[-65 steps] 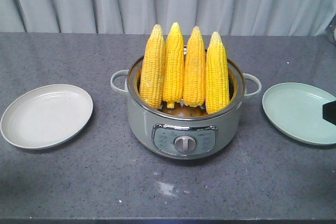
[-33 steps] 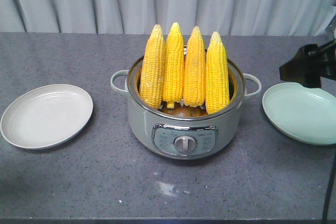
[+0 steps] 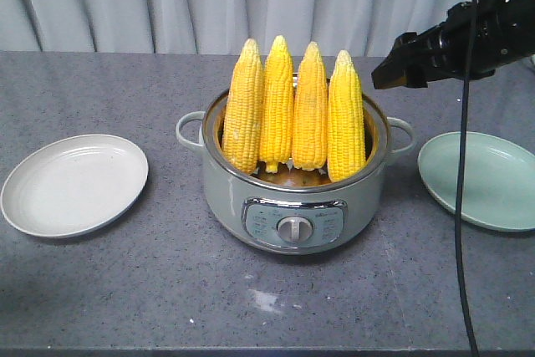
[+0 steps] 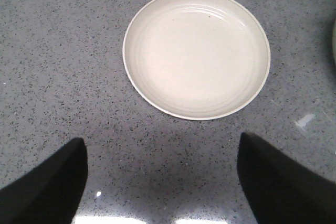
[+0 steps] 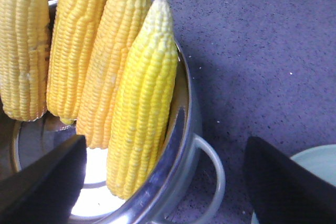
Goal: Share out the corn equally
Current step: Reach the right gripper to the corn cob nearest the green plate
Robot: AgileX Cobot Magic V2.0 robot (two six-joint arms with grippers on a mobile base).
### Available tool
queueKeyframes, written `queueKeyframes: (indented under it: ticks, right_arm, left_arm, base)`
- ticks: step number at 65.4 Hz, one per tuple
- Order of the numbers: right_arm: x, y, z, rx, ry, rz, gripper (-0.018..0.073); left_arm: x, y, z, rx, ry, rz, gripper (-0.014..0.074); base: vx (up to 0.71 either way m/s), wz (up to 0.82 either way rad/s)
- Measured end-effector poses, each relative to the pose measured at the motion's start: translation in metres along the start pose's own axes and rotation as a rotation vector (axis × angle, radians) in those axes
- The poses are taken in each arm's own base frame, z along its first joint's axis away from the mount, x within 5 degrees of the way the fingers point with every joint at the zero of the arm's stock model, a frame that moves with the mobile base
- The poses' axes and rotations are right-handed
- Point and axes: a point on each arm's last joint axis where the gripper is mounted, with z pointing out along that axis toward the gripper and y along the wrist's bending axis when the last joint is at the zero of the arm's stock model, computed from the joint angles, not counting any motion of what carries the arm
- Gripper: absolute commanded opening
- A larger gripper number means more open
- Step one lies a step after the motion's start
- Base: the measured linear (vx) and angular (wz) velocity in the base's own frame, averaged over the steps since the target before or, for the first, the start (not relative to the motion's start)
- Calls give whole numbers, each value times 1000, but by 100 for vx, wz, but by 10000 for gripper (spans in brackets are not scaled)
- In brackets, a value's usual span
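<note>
Four cobs of corn (image 3: 292, 110) stand upright, tips up, side by side in the grey-green electric pot (image 3: 294, 206) at the middle of the grey speckled table (image 3: 125, 290). The rightmost cob (image 5: 142, 103) leans against the pot's right rim, just beside the side handle (image 5: 219, 169).

The right arm (image 3: 485, 35) reaches in from the far right, held high above the table. Its black cable (image 3: 458, 206) hangs down in front of the green plate (image 3: 481, 180). The right gripper (image 3: 389, 73) points left toward the cobs, near the tip of the rightmost one but apart from it. In the wrist view its fingers (image 5: 44, 182) are spread wide and grip nothing.

The left gripper (image 4: 163, 182) hovers over the table on the near side of the white plate (image 4: 197, 53), at the left. Its fingers (image 4: 50, 182) are likewise wide apart with only tabletop between them.
</note>
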Motion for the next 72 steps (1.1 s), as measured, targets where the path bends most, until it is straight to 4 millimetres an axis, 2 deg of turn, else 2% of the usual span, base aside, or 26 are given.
queueKeyframes:
  ticks: [12,32,47,60,72]
  right_arm:
    - [-12,-5,23,-28,19,-37,594]
    - [-21,16,64,-52,62,-145,594]
    - [-21,18,85,-33,63,-168,582]
    - [-20,16,92,-30,58,-159,500]
    - [-21,15,92,-28,55,-155,350]
  left_arm:
    - [0,0,0,0,0,0,551]
    - [0,0,0,0,0,0,551]
    - [0,0,0,0,0,0,551]
    - [0,0,0,0,0,0,551]
    - [0,0,0,0,1,0,551]
  base:
    - [0,0]
    - [0,0]
    - [0,0]
    - [0,0]
    - [0,0]
